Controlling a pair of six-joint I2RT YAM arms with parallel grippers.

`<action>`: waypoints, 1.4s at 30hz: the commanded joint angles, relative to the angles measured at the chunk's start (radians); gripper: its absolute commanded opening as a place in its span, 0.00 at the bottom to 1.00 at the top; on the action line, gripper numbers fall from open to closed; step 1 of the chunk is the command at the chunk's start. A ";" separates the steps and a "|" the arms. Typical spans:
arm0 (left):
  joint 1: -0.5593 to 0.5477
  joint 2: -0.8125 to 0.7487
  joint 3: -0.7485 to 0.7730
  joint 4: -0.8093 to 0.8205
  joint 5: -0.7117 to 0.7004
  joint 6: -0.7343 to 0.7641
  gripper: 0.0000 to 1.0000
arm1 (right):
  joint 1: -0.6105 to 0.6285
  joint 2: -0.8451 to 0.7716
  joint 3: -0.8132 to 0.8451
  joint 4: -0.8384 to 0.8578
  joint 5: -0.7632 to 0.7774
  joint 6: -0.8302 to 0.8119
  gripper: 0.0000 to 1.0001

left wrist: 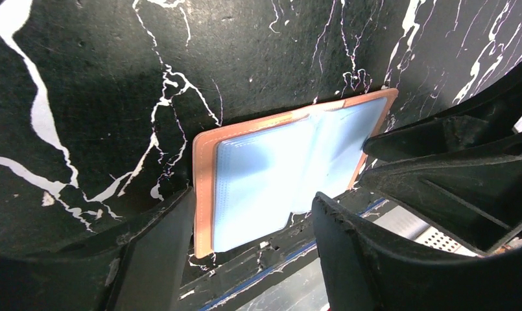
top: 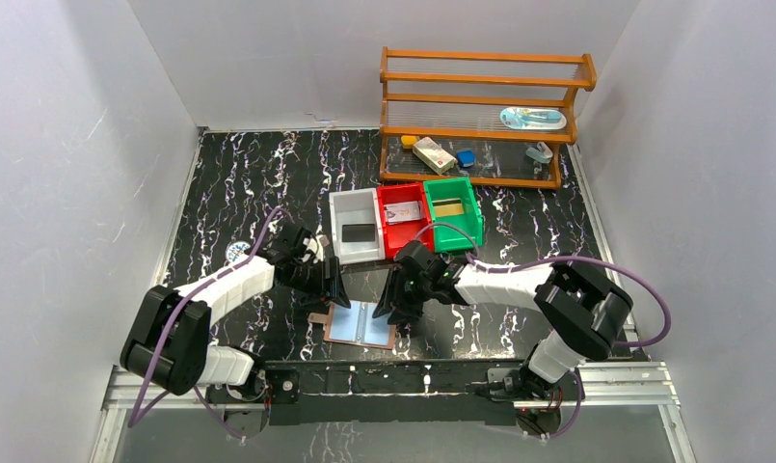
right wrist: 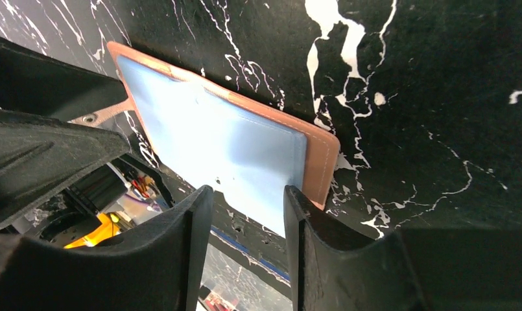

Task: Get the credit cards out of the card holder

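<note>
The card holder [top: 361, 324] lies opened flat near the table's front edge, tan leather with its light blue lining facing up [left wrist: 277, 175] [right wrist: 225, 149]. Its strap tab [right wrist: 106, 115] sticks out on the left side. No credit cards show in its pockets. My left gripper [top: 331, 289] hangs open over the holder's left half, with blue lining showing between its fingers [left wrist: 251, 207]. My right gripper [top: 400, 313] is open over the right half, close to the lining and the tan border [right wrist: 248, 194]. Nothing is held by either gripper.
Behind the holder stand a white bin [top: 355, 227] with a dark flat item, a red bin [top: 403, 217] with a pale flat item and a green bin [top: 453, 212]. A wooden rack [top: 485, 116] with small objects stands at the back right. The metal rail [top: 384, 381] runs just before the holder.
</note>
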 commanded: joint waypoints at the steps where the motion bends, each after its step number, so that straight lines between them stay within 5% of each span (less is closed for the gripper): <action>1: -0.024 -0.011 -0.006 -0.030 -0.006 -0.017 0.63 | 0.006 -0.031 0.053 -0.077 0.055 -0.007 0.54; 16: -0.064 -0.013 0.000 -0.047 -0.013 -0.019 0.56 | 0.013 0.005 0.056 -0.062 0.036 -0.010 0.50; 27: -0.090 -0.011 -0.005 -0.041 -0.024 -0.028 0.47 | 0.018 0.010 0.112 0.007 -0.001 -0.055 0.19; 30: -0.089 -0.009 -0.006 -0.040 -0.023 -0.028 0.47 | 0.021 0.002 0.109 0.039 -0.025 -0.056 0.17; 42: -0.090 -0.015 -0.008 -0.040 -0.037 -0.031 0.46 | 0.021 -0.026 0.180 -0.287 0.148 -0.109 0.57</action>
